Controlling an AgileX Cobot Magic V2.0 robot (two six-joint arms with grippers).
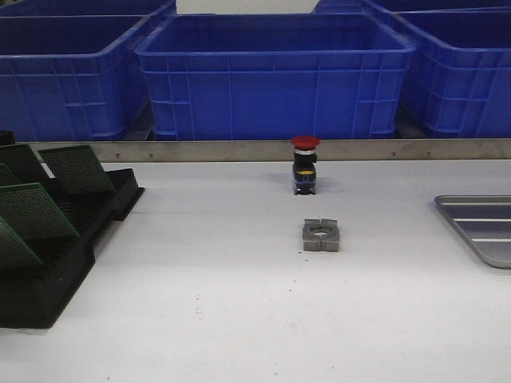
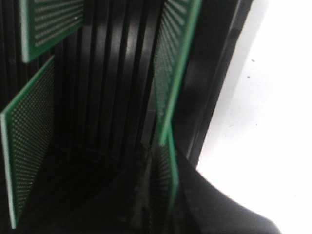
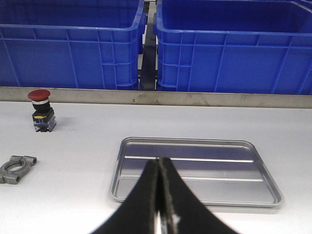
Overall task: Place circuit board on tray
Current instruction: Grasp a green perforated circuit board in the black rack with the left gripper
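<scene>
The circuit boards [image 1: 36, 209] stand on edge in the black slotted rack [image 1: 96, 219] at nine o'clock on the counter [image 1: 239, 319], upright so each edge is open to a pinch. The left gripper [image 2: 168, 195] sits deep in the rack beside one board [image 2: 173, 73]; whether its jaws are clamped on it I cannot tell (too dark and blurred). The tray [image 1: 479, 227] lies empty at three o'clock, and the right gripper [image 3: 160, 195] hovers facing it, jaws together.
</scene>
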